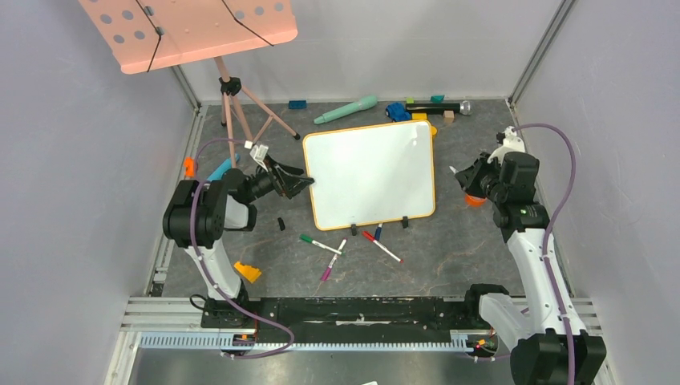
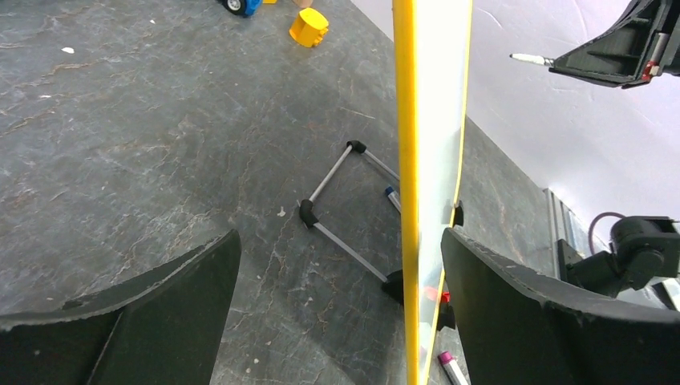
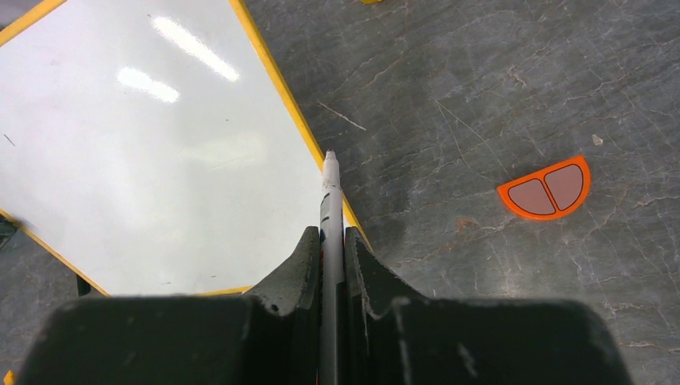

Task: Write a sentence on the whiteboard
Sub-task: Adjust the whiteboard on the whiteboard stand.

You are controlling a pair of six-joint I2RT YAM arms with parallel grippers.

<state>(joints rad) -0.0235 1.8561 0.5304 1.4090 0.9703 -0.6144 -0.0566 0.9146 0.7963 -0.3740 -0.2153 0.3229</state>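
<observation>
Top external view: the blank whiteboard [image 1: 370,172] is propped on the bench [image 1: 453,250], straddled unclamped by wide-open left jaws, a marker [image 3: 330,210] gripped in the right jaws; it could be tipped by pen pressure.

Plain pale lilac-grey walls [image 1: 64,144] enclose a dark grey marbled surface [image 1: 457,249]; a pink perforated music stand [image 1: 200,36] stands rear left.

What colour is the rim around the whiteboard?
Yellow-orange. The whiteboard's rim shows best edge-on in the left wrist view.
</observation>
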